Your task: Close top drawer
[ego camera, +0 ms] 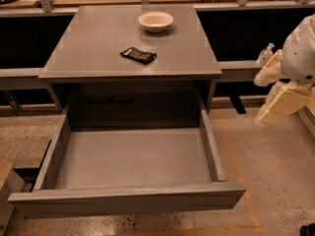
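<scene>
The top drawer (127, 200) is a wide grey box pulled far out of the grey cabinet toward me. Its inside (133, 156) holds nothing, and its plain flat front runs along the bottom of the camera view. My gripper (276, 96), on a white and cream arm, hangs at the right edge of the view. It is level with the cabinet's top edge, to the right of the drawer's right wall, and touches neither the drawer nor the cabinet.
On the grey cabinet top (88, 48) stand a white bowl (155, 21) at the back and a black packet (138, 55) near the middle. Dark shelving runs behind on both sides. Orange tape (236, 156) marks the speckled floor. A tan box corner (6, 178) is at lower left.
</scene>
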`<state>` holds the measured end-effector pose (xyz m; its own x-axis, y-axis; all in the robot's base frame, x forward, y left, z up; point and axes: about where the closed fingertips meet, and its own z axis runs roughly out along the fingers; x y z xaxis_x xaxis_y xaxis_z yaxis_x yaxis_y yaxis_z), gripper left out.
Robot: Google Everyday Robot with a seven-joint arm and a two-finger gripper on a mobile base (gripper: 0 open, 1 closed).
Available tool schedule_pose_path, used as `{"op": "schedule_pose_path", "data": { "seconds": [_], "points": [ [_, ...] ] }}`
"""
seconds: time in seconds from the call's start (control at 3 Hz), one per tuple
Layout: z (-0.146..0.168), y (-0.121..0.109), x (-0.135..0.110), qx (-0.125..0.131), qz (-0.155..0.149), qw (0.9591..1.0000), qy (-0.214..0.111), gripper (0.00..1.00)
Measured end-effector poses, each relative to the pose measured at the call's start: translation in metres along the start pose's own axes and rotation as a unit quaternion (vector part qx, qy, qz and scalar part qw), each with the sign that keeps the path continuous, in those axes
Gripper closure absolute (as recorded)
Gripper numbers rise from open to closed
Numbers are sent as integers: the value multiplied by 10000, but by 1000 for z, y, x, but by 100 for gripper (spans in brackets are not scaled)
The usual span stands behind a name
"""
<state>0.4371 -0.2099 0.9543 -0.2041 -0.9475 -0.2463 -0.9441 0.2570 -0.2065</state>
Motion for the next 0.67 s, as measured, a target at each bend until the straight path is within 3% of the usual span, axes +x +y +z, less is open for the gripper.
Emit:
{"op": "schedule_pose_path", "data": {
  "seconds": [0.33,0.67],
  "points": [
    [39,21,-2,-403,-180,9988,-217,63],
    [87,51,5,-949,-189,9952,-153,86]
  ]
}}
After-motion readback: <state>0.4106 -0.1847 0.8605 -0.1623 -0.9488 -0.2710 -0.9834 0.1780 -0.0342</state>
